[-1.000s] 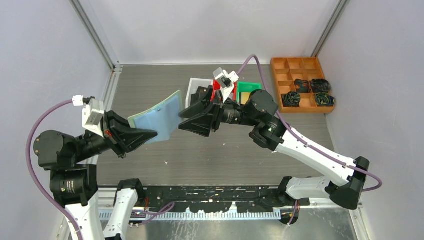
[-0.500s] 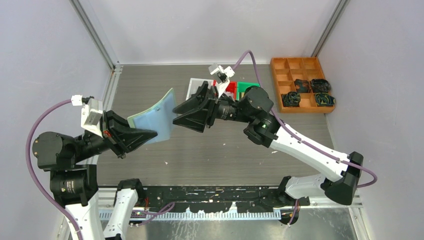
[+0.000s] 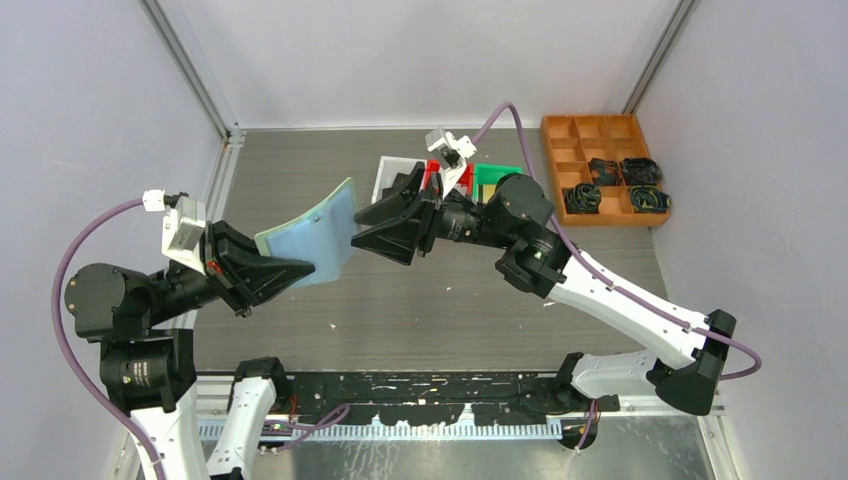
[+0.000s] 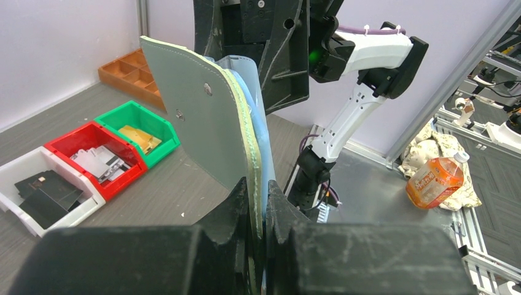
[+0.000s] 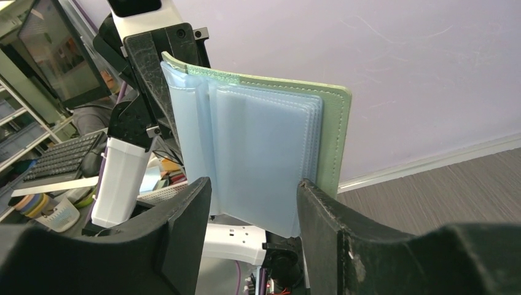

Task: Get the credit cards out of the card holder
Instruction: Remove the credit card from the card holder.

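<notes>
Card holder (image 3: 310, 240): I see it lifted off the table (image 3: 300, 160), standing on edge and open, between the two arms.
Long axis: it runs from my left gripper's jaws up and away — the free, rounded end points at the right arm.
Faces: the mint-green cover, with two small studs, faces the left; the clear pockets fan out on the right arm's side. Whether any card sits in them I cannot tell.
Left gripper (image 3: 300, 268): pinched narrow on the holder's near edge, cover and pockets together between the jaws.
Right gripper (image 3: 360, 228): jaws apart at a middling width, holding nothing, just beside the holder's free end. In its wrist view the pockets show between the fingers — contact I cannot tell.
Credit cards: black ones (image 4: 46, 190) lie in the white bin (image 4: 18, 169), silver-grey ones (image 4: 95, 161) in the red bin (image 4: 67, 138), a gold one (image 4: 140, 136) in the green bin (image 4: 132, 110).
Bins: side by side on the table, touching, beyond the holder.
</notes>
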Robot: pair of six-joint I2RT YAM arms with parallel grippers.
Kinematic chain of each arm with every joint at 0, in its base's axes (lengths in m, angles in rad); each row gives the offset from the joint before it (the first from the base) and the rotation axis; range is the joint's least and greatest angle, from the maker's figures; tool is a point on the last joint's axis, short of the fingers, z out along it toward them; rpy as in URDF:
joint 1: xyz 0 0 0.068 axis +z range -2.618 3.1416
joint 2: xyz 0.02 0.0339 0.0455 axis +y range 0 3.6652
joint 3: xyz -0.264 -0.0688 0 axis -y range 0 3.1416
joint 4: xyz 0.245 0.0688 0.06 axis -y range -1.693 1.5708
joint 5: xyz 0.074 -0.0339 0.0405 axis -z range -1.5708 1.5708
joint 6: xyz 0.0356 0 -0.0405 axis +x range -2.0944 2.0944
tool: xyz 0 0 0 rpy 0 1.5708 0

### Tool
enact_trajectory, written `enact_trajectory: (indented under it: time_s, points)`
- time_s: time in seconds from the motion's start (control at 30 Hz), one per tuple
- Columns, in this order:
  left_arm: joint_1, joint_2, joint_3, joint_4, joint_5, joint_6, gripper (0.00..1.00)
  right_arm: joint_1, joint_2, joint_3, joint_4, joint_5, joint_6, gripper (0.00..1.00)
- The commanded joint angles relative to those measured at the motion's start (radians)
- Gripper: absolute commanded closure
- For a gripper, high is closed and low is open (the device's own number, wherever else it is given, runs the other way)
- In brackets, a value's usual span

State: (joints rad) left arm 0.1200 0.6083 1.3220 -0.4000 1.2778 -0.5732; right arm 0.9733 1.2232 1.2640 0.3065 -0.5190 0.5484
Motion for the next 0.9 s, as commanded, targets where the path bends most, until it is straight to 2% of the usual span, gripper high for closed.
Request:
enact_trajectory:
  time_s: [0.0,0.57,0.87]
  points:
    - [0.002,0.007,0.034,0.056,0.009,-0.017,1.00,0.004,-0.017,0.012,0.017,0.014,-0.026,0.42]
    - [0.002,0.008,0.039,0.058,0.014,-0.016,1.00,0.005,0.016,0.033,-0.017,0.011,-0.053,0.42]
    - [0.003,0.006,0.022,0.054,0.001,0.002,1.00,0.017,0.005,0.038,0.052,-0.046,0.008,0.45]
